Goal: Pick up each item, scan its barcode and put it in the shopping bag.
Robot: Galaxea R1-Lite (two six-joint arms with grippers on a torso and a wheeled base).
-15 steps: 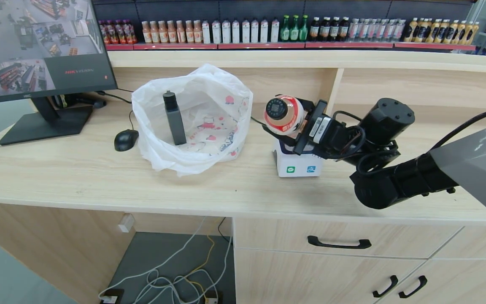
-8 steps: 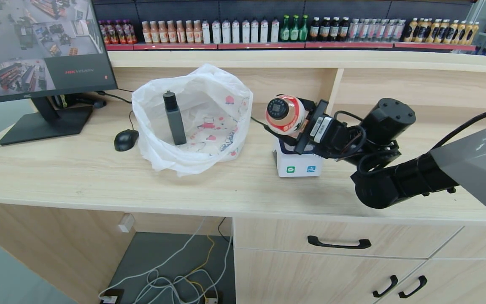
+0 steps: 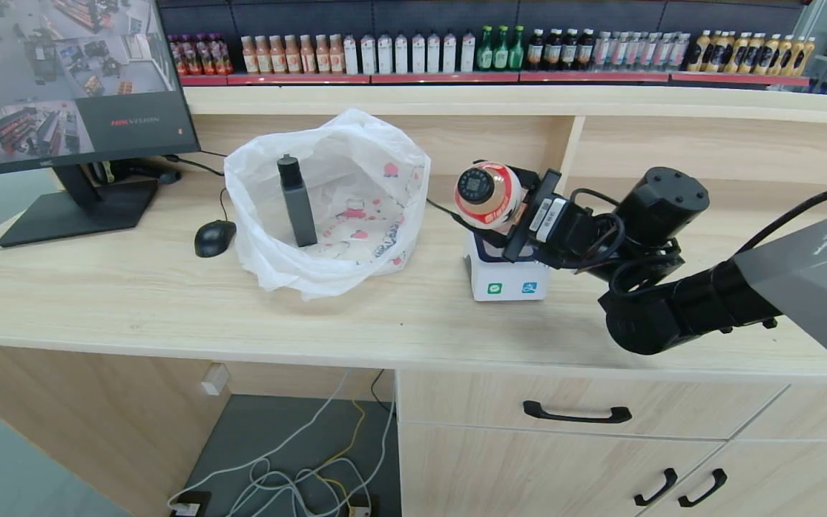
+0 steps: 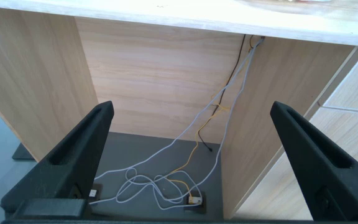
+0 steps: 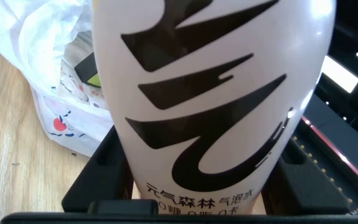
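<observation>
**Q:** Which element carries the task's item?

**A:** The right gripper [image 3: 500, 205] carries it. Its fingers [image 5: 95, 177] pinch a white bottle [image 3: 477, 188] from two sides. The bottle is tilted, with its dark cap pointing up toward the head camera. A red band circles it behind the cap, and the right wrist view shows black strokes on its white body.

**Q:** Where is the bottle relative to the scanner?

**A:** It hangs directly above the small white scanner [image 3: 507, 276], which stands on the counter [image 3: 133, 294] just right of the bag. Whether bottle and scanner touch cannot be told.

**Q:** What does the bag contain?

**A:** The bag is open at the top. A dark grey bottle [image 3: 297, 205] stands upright inside it, near the left wall.

**Q:** And the left gripper?

**A:** The left gripper [image 4: 191, 112] sits below the counter edge. Its fingers [image 4: 73, 155] are spread wide with nothing between them. Beyond them, loose cables [image 4: 166, 186] lie on the floor.

**Q:** What else is on the counter?

**A:** A black mouse [image 3: 214, 238] lies just left of the bag. A monitor [image 3: 62, 79] stands at the far left corner.
</observation>
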